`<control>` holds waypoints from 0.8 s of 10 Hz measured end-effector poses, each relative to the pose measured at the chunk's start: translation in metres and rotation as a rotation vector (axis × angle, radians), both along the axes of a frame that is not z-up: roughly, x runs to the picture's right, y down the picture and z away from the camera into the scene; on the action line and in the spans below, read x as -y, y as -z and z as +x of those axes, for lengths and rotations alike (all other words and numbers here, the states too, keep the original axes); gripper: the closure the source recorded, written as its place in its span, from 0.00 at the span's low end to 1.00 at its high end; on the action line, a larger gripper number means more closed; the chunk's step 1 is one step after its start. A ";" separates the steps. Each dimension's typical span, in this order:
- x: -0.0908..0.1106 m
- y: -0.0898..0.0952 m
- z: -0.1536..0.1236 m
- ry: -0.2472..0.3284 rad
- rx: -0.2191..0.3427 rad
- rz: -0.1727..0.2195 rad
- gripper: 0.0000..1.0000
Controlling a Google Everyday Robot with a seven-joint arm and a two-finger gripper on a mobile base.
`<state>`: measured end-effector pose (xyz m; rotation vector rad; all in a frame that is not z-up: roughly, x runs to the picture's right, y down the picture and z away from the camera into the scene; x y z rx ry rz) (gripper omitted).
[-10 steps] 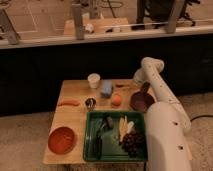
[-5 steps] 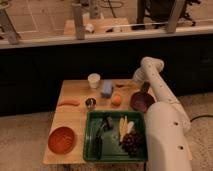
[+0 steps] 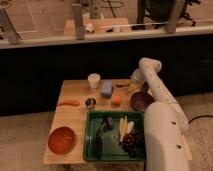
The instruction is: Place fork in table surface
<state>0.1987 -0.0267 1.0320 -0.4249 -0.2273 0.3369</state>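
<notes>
Gripper (image 3: 134,84) hovers low near the table's (image 3: 75,117) far right corner; jaw spread unclear. Fork (image 3: 123,84) beside it looks light, stiff, thin; pinch mid-handle.

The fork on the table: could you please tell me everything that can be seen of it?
The fork is a thin, slender utensil with an orange-brown tint; its material and tines cannot be made out. It lies flat and roughly crosswise on the light-wood table surface near the far edge, beyond the purple bowl and right of the blue object. The claw is at its right end, close over the table; whether it touches the fork cannot be told.
</notes>
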 end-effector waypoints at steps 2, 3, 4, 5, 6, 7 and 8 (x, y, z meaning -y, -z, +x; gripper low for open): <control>-0.002 -0.003 -0.004 0.005 0.002 -0.005 0.30; -0.003 -0.004 -0.006 0.007 0.003 -0.009 0.30; -0.005 -0.006 -0.008 0.009 0.003 -0.014 0.30; -0.007 -0.007 -0.009 0.011 0.003 -0.020 0.30; -0.008 -0.009 -0.011 0.015 0.004 -0.025 0.30; -0.010 -0.011 -0.012 0.018 0.004 -0.030 0.30; -0.011 -0.013 -0.013 0.020 0.007 -0.034 0.32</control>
